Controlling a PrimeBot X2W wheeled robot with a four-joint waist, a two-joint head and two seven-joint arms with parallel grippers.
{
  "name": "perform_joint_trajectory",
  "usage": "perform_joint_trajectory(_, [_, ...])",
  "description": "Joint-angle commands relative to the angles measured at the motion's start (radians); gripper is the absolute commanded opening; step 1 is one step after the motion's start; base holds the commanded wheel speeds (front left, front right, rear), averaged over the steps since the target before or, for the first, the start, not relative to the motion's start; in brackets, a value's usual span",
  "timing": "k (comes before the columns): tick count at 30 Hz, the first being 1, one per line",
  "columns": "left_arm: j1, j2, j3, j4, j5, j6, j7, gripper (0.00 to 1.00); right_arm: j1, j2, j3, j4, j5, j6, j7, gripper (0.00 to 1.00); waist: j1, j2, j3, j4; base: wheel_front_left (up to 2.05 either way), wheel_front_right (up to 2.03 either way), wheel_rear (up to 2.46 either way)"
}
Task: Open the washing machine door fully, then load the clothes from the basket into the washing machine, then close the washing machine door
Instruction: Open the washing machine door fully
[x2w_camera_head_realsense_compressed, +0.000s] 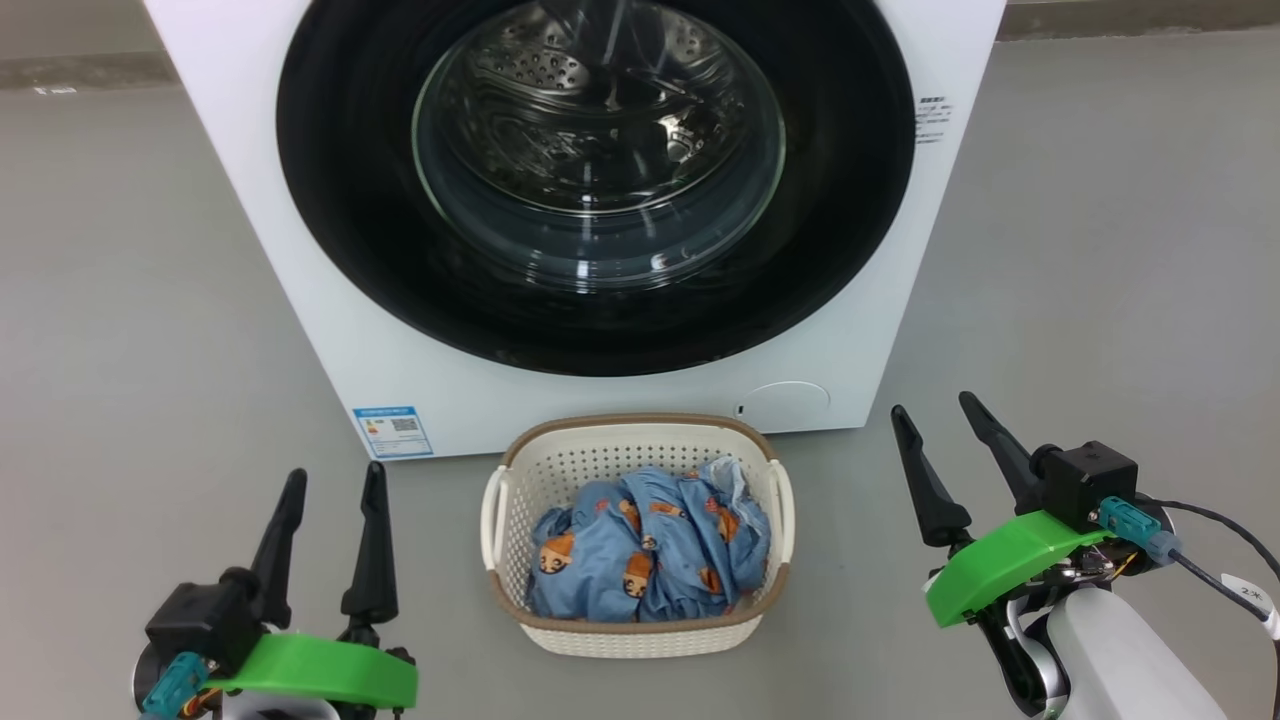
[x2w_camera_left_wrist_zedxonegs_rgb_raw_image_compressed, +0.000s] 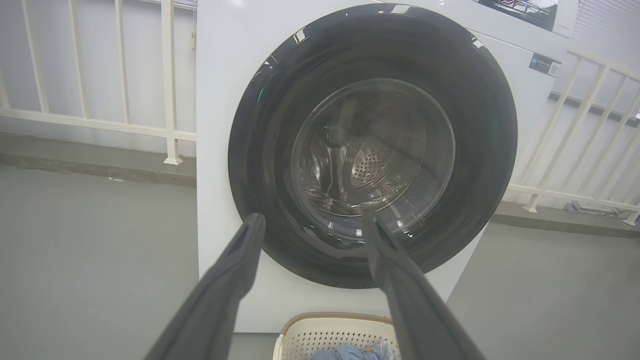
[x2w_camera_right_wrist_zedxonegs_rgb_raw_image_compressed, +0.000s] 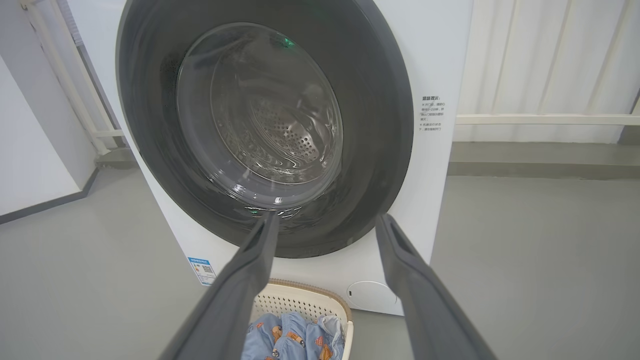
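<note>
- The left pincer (x2w_camera_head_realsense_compressed: 336, 472) was released: its two dark fingers stood apart and pointed up, with nothing between them. It hung low at the left side, over the floor (x2w_camera_head_realsense_compressed: 150, 300), and touched nothing.
- The right pincer (x2w_camera_head_realsense_compressed: 931, 405) was released too and empty, with its fingers parted. It was to the right of the basket and seemed to reach a little further toward the machine than the left one.
- Between the two pincers, the basket (x2w_camera_head_realsense_compressed: 640, 422) sat on the floor just in front of the washing machine (x2w_camera_head_realsense_compressed: 420, 390), below the door. Neither pincer was in contact with it.
- The clothes (x2w_camera_head_realsense_compressed: 650, 550) lay crumpled together inside the basket. No piece hung over the brown rim.
- The washing machine door (x2w_camera_head_realsense_compressed: 350, 200) was closed. In both wrist views its black rim lay flat against the white front, with no gap to see. Through the glass bowl the steel drum was visible, and it looked empty.
- Judged from this, the task was at its very beginning: the door was not yet opened, no garment was loaded, and the final closing was also left to do.
- The first step should be to pull the door open. Where its handle or catch sat could not be told from these views, so the side to grasp remained uncertain.
- The glossy rim would probably give poor hold to thin fingers, so a slip was possible there.
</note>
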Motion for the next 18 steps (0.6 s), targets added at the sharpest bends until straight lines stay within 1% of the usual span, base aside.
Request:
perform_joint_trajectory(1, [-0.044,0.019,0.034,-0.026,0.007,0.001,-0.009,1.0,-0.035,0.001,0.011,-0.023,0.017,0.006,-0.013,1.0,0.0,-0.0001,0.0,0.0,0.76,0.76,-1.53])
perform_joint_trajectory(8, [-0.042,0.017,0.035,-0.025,0.003,0.0,-0.009,1.0,-0.034,0.002,0.012,-0.021,0.018,0.006,-0.013,1.0,0.0,-0.0001,0.0,0.002,1.06,1.06,-2.13])
perform_joint_trajectory(12, [-0.04,0.015,0.031,-0.022,-0.018,-0.004,-0.009,1.0,-0.034,0.003,0.012,-0.02,0.019,0.006,-0.013,1.0,0.0,-0.0001,-0.002,0.001,1.09,1.09,-2.18])
perform_joint_trajectory(18, [-0.039,0.019,0.024,-0.023,-0.026,-0.007,-0.009,1.0,-0.034,0.005,0.012,-0.02,0.021,0.006,-0.013,1.0,0.0,-0.0001,-0.001,-0.001,0.69,0.69,-1.39])
